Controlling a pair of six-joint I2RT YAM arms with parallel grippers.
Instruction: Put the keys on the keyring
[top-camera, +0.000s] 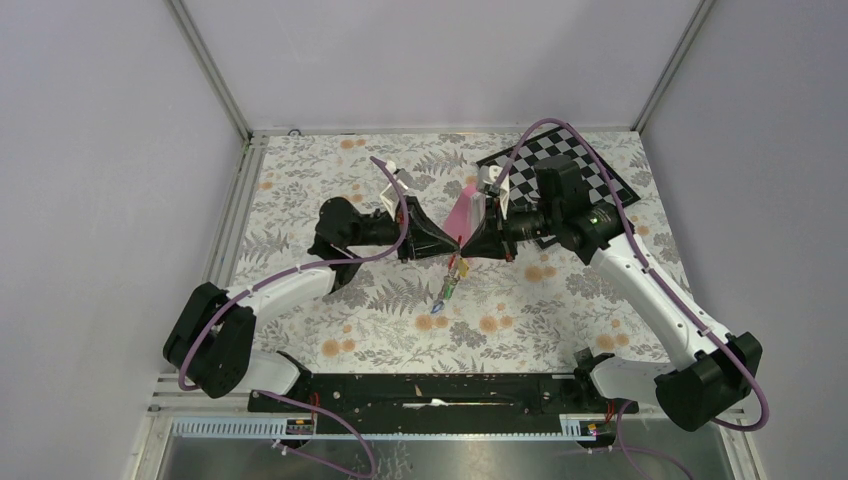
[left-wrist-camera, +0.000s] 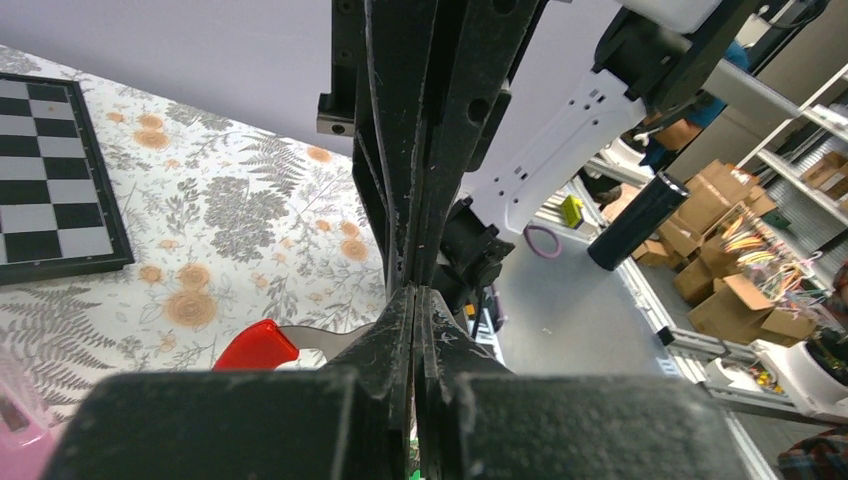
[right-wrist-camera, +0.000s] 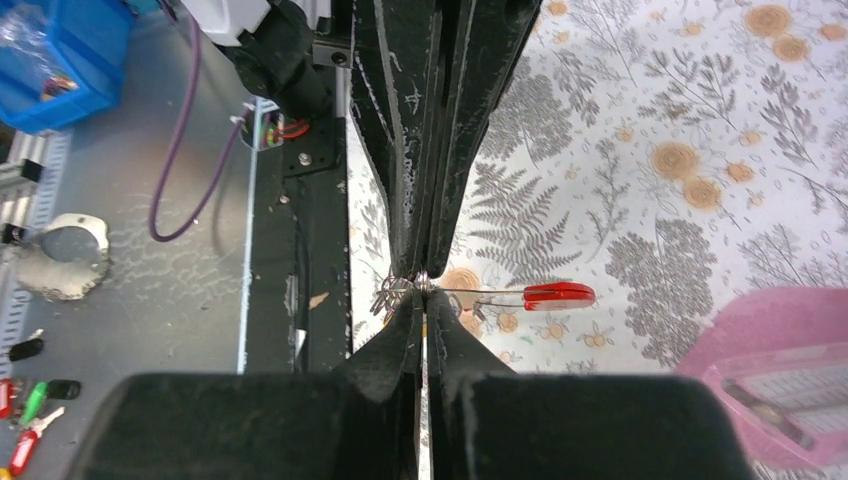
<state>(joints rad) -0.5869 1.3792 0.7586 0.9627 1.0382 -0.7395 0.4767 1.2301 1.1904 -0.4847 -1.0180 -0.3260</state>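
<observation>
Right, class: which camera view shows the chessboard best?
The top external view: most of the chessboard shows at the far right, with the right arm over part of it. The left wrist view catches only a cropped corner; the right wrist view shows none of it.

The top camera looks down from above and behind, far enough back to take in the whole table (top-camera: 330, 190), the left arm (top-camera: 290, 285) and the right arm (top-camera: 650, 285). The left wrist camera sits close behind the left gripper (left-wrist-camera: 414, 295), looking along its fingers rightward across the table to the chessboard (left-wrist-camera: 45, 170) and the room beyond. The right wrist camera sits as close behind the right gripper (right-wrist-camera: 422, 295), facing the other way, leftward, with the base rail (right-wrist-camera: 300, 250) at its left. Both wrist views share the keyring (left-wrist-camera: 257, 347) (right-wrist-camera: 558, 295) by the fingertips. The top view shares the chessboard (top-camera: 590, 165) with the left wrist view and the pink open container with the right.
</observation>
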